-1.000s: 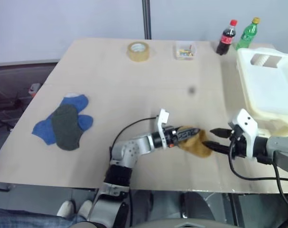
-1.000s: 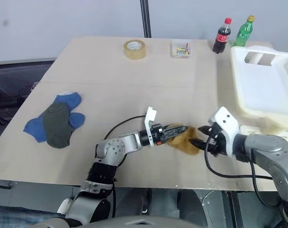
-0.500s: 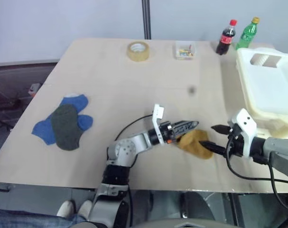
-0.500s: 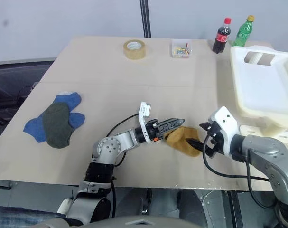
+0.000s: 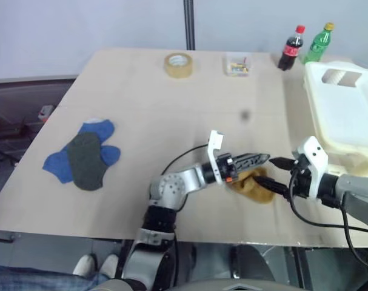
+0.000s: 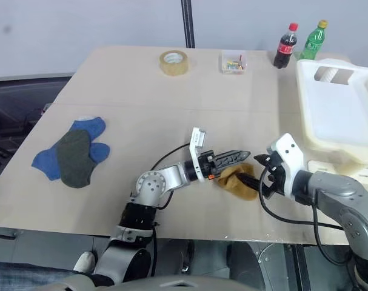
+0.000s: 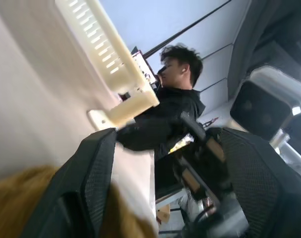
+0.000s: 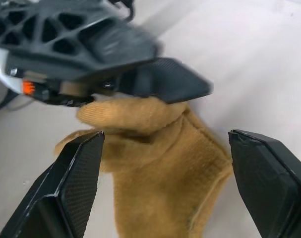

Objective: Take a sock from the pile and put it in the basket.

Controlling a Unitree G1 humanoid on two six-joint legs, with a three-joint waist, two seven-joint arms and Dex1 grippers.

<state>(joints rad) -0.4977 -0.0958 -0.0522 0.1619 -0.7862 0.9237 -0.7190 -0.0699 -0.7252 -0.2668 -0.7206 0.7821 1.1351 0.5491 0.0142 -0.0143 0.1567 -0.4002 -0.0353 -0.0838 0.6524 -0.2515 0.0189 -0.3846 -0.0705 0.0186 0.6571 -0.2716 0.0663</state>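
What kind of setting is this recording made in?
Probably a lab or test room: a plain wooden table against a bare wall, laid out with props such as a tape roll, two drink bottles and a white basket.

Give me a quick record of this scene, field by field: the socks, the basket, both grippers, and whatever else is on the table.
mustard sock: lying on the table between the two grippers
left gripper: open, above the sock
right gripper: open, fingers either side of the sock
pile: blue and dark grey socks, near the table's left edge
basket: far right
other items: tape roll, small clear box, cola bottle, green bottle
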